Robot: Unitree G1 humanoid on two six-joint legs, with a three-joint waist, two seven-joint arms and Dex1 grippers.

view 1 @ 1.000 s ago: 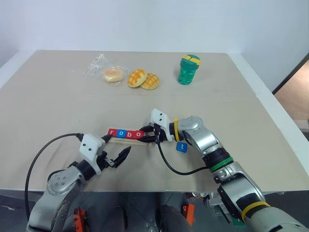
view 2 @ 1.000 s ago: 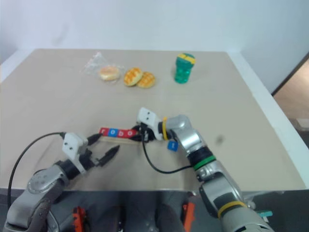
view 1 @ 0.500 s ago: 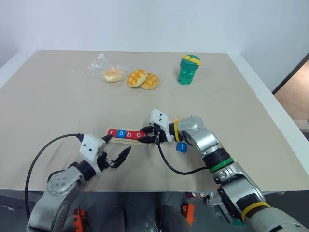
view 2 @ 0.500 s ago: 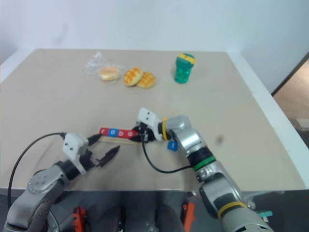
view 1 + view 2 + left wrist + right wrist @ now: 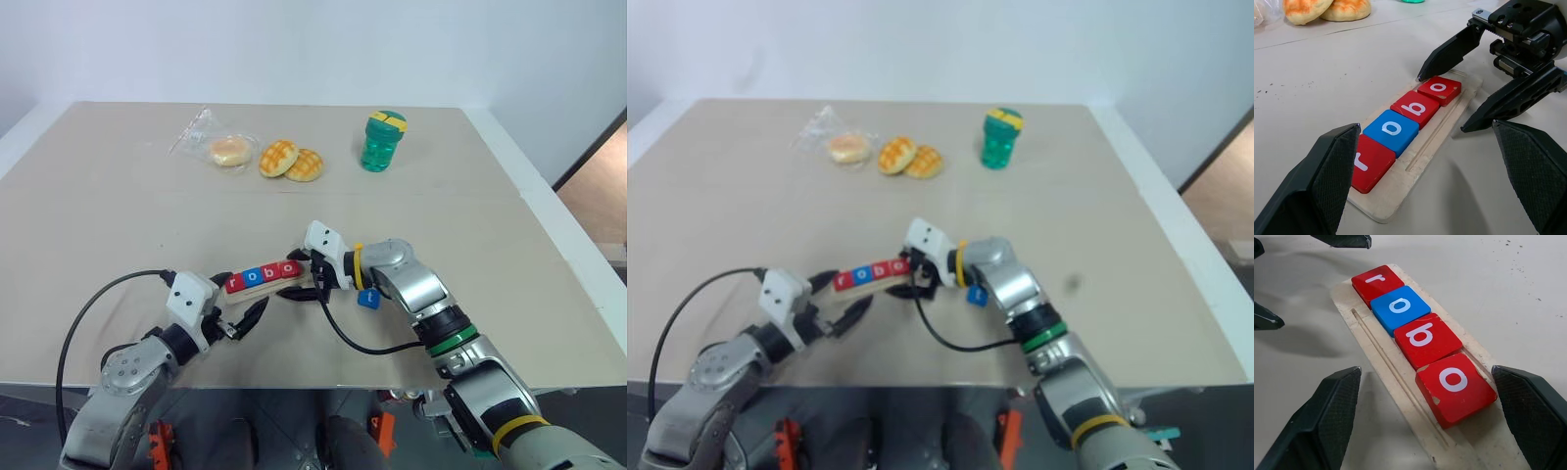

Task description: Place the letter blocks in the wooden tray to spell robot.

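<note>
With r, o, b, o seated in the wooden tray [image 5: 1449,117], both grippers are being held spread; the blue t block [image 5: 368,298] is being left for pickup.

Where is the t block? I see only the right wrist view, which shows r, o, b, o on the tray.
Observer: The t block lies on the table beside the right arm's wrist, off the tray.
Operator: Is its letter up?
Observer: Yes, the white t shows on its blue top face.
Operator: Is the left gripper closed on the tray?
Observer: No. The left gripper is open, with one finger on each side of the tray's r end; I cannot tell whether they touch it.
</note>
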